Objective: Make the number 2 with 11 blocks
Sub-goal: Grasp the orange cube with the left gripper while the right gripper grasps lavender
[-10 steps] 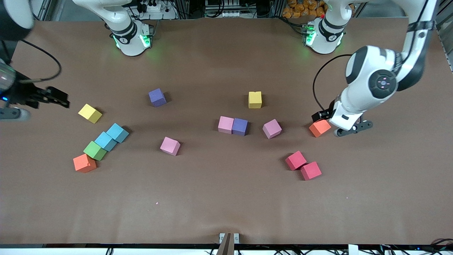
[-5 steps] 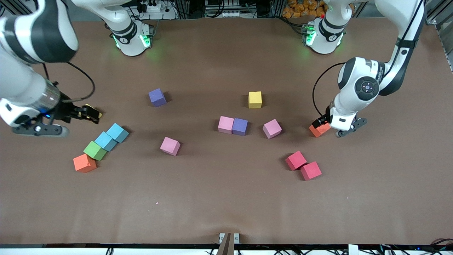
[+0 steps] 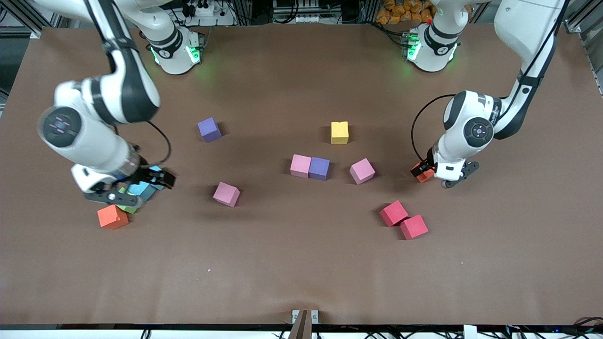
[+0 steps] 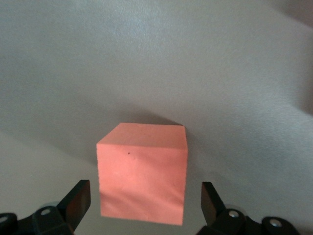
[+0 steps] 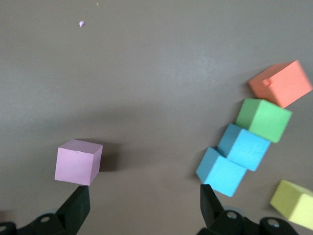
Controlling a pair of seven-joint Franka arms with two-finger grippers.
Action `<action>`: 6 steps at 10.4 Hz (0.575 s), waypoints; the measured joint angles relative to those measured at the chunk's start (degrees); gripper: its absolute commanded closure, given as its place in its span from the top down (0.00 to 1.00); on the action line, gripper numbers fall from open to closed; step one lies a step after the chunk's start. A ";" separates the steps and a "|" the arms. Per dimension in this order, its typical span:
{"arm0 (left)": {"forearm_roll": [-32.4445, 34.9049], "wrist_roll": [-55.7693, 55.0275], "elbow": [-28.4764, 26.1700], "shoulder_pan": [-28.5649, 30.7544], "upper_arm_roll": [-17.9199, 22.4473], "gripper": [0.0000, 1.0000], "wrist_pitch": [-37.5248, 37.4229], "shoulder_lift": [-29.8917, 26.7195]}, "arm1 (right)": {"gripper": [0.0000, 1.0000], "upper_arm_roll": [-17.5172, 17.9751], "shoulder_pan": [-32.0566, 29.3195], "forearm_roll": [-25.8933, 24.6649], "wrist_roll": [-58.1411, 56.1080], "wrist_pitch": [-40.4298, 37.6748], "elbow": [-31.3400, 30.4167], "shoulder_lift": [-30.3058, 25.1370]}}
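Now the right end effector, spread, has swung over the light blue blocks.

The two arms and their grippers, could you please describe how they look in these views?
Both arms are glossy white with rounded shells and black bands at the joints. Each base wears a glowing green light ring. A thin black cable loops beside each wrist. The wrist joint caps are dark discs with small lit markings. The left gripper and right gripper have black fingers on bodies with silver screws.
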 measured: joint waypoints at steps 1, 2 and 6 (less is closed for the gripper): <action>1.47 -0.31 0.01 0.08 0.11 1.00 0.02 0.78 | 1.00 -0.01 0.96 0.00 2.00 1.27 -0.16 1.44; 2.72 -0.53 0.04 0.15 0.32 1.00 0.06 1.56 | 1.00 0.00 1.85 0.00 3.17 3.07 -0.66 2.52; 4.09 -0.64 0.90 1.02 0.81 0.76 1.58 3.37 | 1.00 0.03 3.38 0.85 9.06 7.58 -2.81 4.62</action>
